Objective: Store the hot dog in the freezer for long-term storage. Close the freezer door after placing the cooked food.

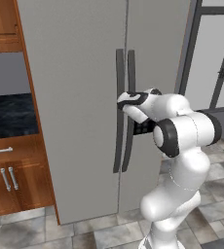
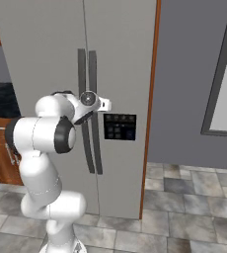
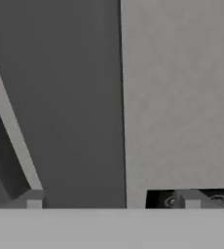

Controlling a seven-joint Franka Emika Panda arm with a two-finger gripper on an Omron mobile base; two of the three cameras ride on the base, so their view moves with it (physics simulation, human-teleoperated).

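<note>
We're at the closed freezer (image 1: pixel 84 97) with our gripper (image 3: pixel 113 203) spread wide and empty, so let's straddle the freezer door's handle (image 1: pixel 131 112) squarely before closing.

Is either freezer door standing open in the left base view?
No, both grey doors of the freezer sit flush, handles side by side.

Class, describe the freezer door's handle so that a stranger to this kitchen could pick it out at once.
Find the tall light grey two-door fridge unit beside the brown wooden cabinets. Two long dark grey vertical handles run side by side at its middle seam. The wanted handle is the right one of the pair, on the door bearing the small black control panel, with the robot's open pincer right at the pair.
</note>
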